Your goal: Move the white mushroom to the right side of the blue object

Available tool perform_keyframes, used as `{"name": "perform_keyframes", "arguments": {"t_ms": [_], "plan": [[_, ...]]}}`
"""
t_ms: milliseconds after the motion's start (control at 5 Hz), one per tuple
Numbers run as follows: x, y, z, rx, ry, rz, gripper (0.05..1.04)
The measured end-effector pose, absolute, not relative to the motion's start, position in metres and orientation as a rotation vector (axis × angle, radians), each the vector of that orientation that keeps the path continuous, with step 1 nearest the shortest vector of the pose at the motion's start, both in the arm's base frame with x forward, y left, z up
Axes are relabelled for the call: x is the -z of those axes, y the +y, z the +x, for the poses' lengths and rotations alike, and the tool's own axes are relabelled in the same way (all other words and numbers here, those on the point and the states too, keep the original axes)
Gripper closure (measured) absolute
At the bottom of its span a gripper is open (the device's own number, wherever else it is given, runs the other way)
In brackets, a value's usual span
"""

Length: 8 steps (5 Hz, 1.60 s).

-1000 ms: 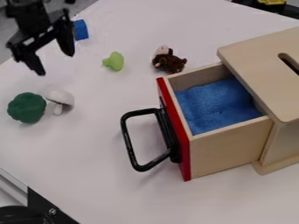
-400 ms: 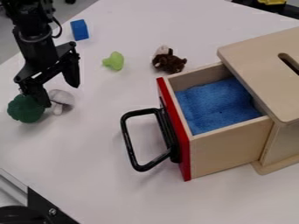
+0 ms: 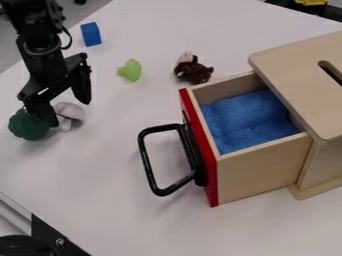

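The gripper [image 3: 69, 113] hangs open over the left part of the table, its two fingers spread on either side of the white mushroom [image 3: 69, 112]. One finger comes down between the mushroom and the green broccoli-like toy, partly covering that toy; the other finger is above and right of the mushroom. Whether either finger touches the mushroom, I cannot tell. A small blue block [image 3: 91, 34] lies near the table's upper left edge, behind the arm.
Right of the mushroom stands a wooden box with an open red-fronted drawer [image 3: 262, 167], blue cloth inside and a black handle sticking out left. The green toy [image 3: 28, 125], a light green toy [image 3: 131, 70] and a brown plush [image 3: 194, 71] lie around.
The gripper has come down and slightly right from the upper left to the mushroom, uncovering more of the blue block. Over the last half second it has barely moved.
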<state>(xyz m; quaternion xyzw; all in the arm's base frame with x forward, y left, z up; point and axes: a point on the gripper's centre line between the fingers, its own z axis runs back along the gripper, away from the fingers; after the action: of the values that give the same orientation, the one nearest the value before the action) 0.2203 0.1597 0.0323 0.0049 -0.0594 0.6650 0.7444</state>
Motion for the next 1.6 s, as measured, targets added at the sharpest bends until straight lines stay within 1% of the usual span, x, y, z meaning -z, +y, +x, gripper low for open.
{"name": "perform_keyframes", "arguments": {"t_ms": [200, 400, 600, 800, 1000, 1200, 1400, 1600], "plan": [[-0.027, 0.165, 0.226, -1.458, -0.128, 0.012, 0.083], [-0.025, 0.168, 0.228, -1.470, -0.122, 0.001, 0.121], [-0.024, 0.169, 0.227, -1.475, -0.121, 0.005, 0.400], [-0.027, 0.171, 0.228, -1.466, -0.145, 0.010, 0.622], [-0.030, 0.167, 0.222, -1.435, -0.149, 0.014, 0.698], [-0.032, 0.164, 0.218, -1.378, -0.143, -0.001, 0.723], [-0.042, 0.163, 0.215, -1.321, -0.146, -0.022, 0.726], [-0.051, 0.167, 0.220, -1.270, -0.154, -0.043, 0.726]]}}
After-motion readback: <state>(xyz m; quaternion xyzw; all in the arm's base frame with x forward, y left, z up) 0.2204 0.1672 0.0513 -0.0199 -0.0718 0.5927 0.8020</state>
